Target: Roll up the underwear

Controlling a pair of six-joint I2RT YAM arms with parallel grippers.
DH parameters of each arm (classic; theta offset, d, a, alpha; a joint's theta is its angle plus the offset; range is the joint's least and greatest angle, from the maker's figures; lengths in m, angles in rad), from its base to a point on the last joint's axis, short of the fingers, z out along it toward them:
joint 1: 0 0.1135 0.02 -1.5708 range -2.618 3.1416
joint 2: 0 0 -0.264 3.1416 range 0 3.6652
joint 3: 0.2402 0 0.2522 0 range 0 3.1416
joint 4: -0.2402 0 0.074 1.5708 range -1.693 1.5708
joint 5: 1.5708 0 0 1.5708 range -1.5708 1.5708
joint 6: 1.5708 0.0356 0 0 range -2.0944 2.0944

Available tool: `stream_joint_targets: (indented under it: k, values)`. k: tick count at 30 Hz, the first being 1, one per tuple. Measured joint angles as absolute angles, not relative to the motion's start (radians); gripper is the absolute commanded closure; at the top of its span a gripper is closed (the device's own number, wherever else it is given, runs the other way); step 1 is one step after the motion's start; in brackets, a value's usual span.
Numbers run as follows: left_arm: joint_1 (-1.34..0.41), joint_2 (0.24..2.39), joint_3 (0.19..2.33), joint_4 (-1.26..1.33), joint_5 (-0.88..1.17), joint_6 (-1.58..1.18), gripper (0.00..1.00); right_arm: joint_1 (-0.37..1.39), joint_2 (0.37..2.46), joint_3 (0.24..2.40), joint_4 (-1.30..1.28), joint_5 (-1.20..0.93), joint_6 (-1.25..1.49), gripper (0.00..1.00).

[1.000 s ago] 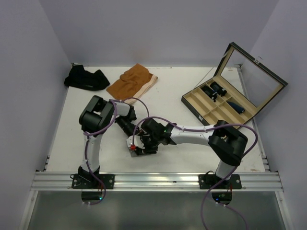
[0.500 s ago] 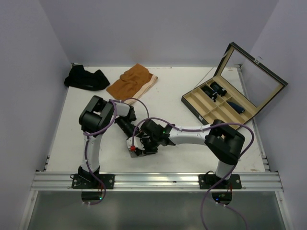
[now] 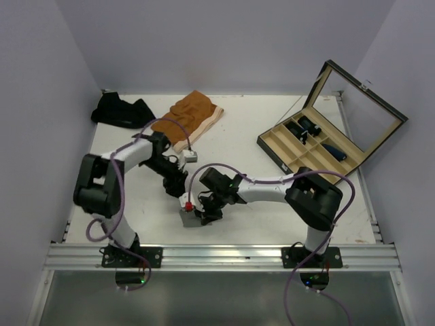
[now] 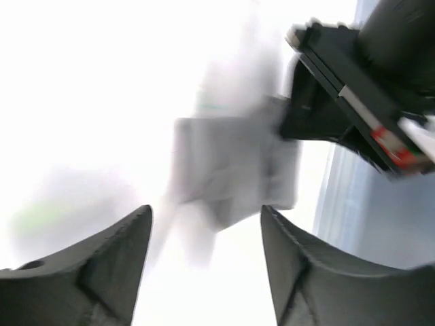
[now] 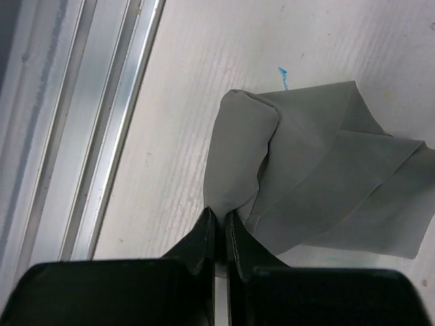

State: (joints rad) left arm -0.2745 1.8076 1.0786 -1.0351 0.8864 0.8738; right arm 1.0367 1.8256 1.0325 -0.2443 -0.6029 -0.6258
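Right gripper point(image 5: 217, 223): fingers pressed together, pinching the near hem of the grey underwear point(image 5: 326, 183); how much cloth is caught is hidden under the tips. One end of the cloth is rolled, the rest lies loosely folded on the table point(image 5: 204, 81), close to the front rail point(image 5: 88, 136). Small blue mark point(image 5: 283, 72) beside it.

Left gripper point(image 4: 204, 214): fingers spread apart, nothing between them. Its wrist view is blurred and washed out, the grey cloth only a smear beyond the tips.

Top view: right wrist covers part of the cloth. Far edge: rust-orange underwear point(image 3: 194, 115) and black underwear point(image 3: 122, 111), nearly touching. Right: wooden box point(image 3: 299, 153), lid point(image 3: 360, 102) up, dark rolls point(image 3: 306, 127) inside.
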Motion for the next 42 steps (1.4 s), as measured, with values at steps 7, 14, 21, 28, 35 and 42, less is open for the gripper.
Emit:
stream_joint_targets:
  k: [7, 14, 21, 28, 35, 42]
  values:
    - [-0.068, 1.298, 1.095, -0.855, 0.75, 0.767, 0.0, 0.98, 1.916, 1.118, -0.316, -0.754, -0.538, 1.0]
    - [-0.022, 0.948, 1.132, -0.557, 0.549, 0.426, 0.0, 0.914, 2.061, 1.255, -0.437, -0.919, -0.435, 1.0]
    - [-0.052, 0.957, 1.116, -0.671, 0.592, 0.579, 0.05, 0.831, 2.203, 1.331, -0.495, -1.123, -0.326, 1.0]
    - [-0.319, 0.78, 0.72, -0.833, 0.516, 0.81, 0.25, 0.794, 2.286, 1.383, -0.548, -1.222, -0.254, 1.0]
    - [-0.525, 0.825, 0.566, -0.763, 0.438, 0.9, 0.41, 0.794, 2.337, 1.464, -0.659, -1.22, -0.22, 1.0]
    - [-0.714, 0.914, 0.498, -0.626, 0.382, 0.862, 0.48, 0.794, 2.366, 1.507, -0.717, -1.218, -0.196, 1.0]
